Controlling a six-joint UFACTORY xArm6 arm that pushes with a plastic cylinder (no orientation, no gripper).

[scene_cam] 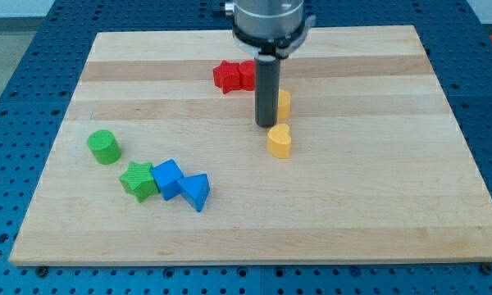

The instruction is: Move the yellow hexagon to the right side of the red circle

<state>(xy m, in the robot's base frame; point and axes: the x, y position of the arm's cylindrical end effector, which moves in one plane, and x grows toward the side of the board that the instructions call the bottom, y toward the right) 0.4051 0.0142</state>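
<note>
In the camera view my arm carries no claw, so nothing is held; my tip (266,124) rests on the surface (377,205), touching or just left of the yellow hexagon (284,103), which the rod partly hides. The red blocks (234,76) lie farther and to the left; which is the red circle I cannot tell. The hexagon already sits right of them, nearer than they are, with a yellow heart (280,140) just nearer still.
</note>
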